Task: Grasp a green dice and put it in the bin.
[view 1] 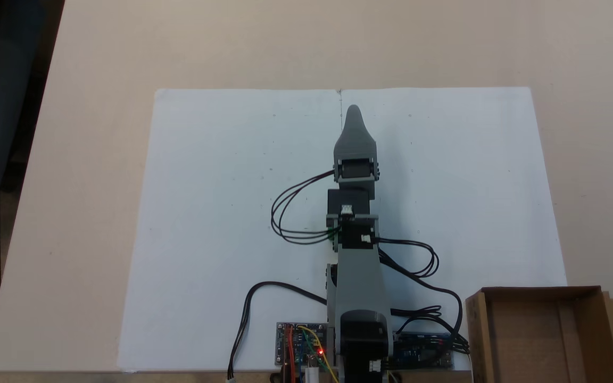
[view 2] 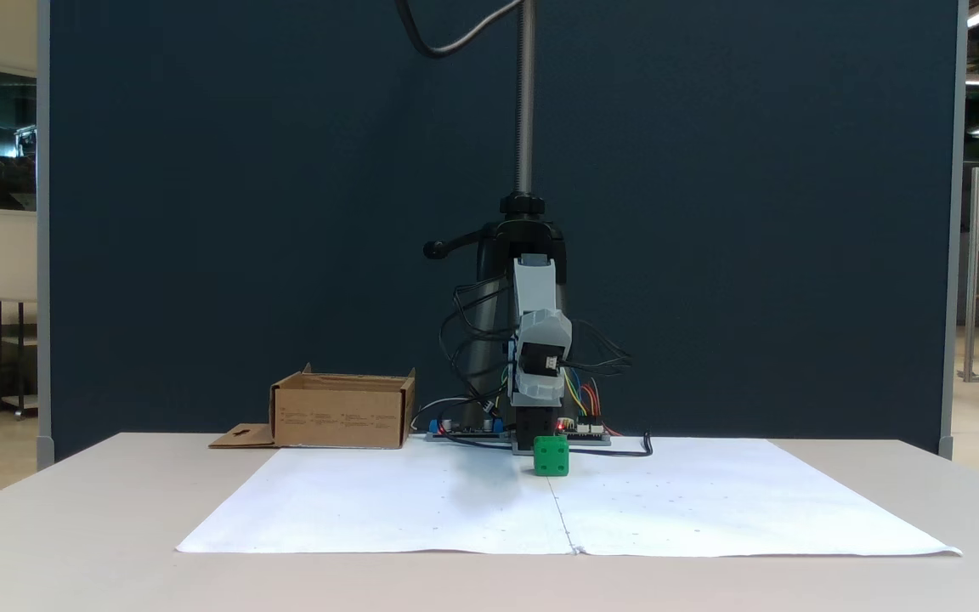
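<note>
My arm reaches out over the white paper (view 1: 221, 223), the green dice (view 2: 551, 456) beneath it.
From above my gripper (view 1: 354, 114) points to 12 o'clock, one jaw hiding the other, so I cannot tell its opening. The bin (view 1: 543, 293) sits at 4 o'clock from my gripper.

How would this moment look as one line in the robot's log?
dice: on paper under arm, not in bin | pincer: state unclear | bin: beside arm base
</note>
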